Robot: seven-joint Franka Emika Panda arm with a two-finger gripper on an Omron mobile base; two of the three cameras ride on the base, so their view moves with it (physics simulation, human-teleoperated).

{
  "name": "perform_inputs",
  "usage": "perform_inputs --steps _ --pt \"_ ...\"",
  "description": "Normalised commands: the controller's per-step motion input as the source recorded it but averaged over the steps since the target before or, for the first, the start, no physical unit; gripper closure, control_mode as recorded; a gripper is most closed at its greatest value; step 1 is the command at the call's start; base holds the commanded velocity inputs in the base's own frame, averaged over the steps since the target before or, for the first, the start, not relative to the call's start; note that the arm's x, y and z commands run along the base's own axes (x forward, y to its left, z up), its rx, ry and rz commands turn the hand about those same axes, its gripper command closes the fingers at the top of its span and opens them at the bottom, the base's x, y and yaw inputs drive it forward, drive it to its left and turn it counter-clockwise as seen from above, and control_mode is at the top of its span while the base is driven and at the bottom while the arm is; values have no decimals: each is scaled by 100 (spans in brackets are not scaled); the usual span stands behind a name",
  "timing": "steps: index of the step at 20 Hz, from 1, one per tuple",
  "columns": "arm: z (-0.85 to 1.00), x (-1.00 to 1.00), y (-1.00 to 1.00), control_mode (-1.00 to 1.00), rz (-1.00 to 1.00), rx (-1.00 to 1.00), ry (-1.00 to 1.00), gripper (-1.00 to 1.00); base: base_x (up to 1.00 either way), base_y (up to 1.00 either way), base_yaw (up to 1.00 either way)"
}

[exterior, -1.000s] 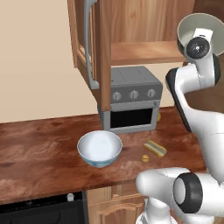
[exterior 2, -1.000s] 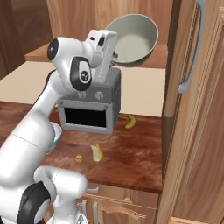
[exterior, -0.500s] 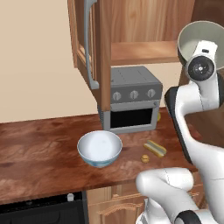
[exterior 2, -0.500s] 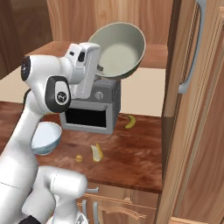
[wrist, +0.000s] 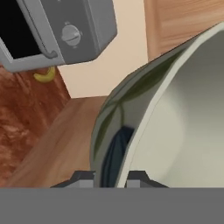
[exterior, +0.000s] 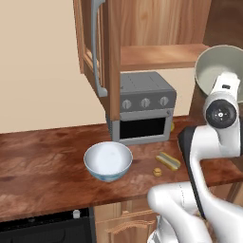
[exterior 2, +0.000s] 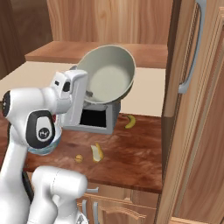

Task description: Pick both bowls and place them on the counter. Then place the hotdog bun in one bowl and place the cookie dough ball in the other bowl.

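My gripper (exterior 2: 90,93) is shut on the rim of the dark grey-green bowl (exterior 2: 107,74), holding it tilted in the air in front of the toaster oven with its beige inside facing out. In the hand view the bowl's rim (wrist: 131,148) runs between the fingertips. The same bowl (exterior: 218,71) hangs high at the right in the left base view. The white bowl with blue pattern (exterior: 108,160) stands upright on the counter (exterior: 42,161). To its right lie the hotdog bun (exterior: 168,160) and the cookie dough ball (exterior: 157,172), both on the wood.
A grey toaster oven (exterior: 144,111) stands at the back of the counter, with a banana (exterior 2: 129,121) beside it. An open cabinet door (exterior: 97,52) hangs above the left side, another door (exterior 2: 192,57) at the right. A plain wooden shelf (exterior 2: 100,52) lies behind the held bowl.
The arm has carried the dark bowl down and away from the cabinet shelf, toward the space in front of the toaster oven. Nothing on the counter moved.
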Motion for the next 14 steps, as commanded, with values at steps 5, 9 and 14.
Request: perform_inputs --steps 5,9,14 --pt "-59 -28 0 -100 0 0 16 100 0 0 0" --pt "-61 0 1 -100 0 0 26 100 0 0 0" --pt "-63 0 0 -100 0 0 13 100 0 0 0"
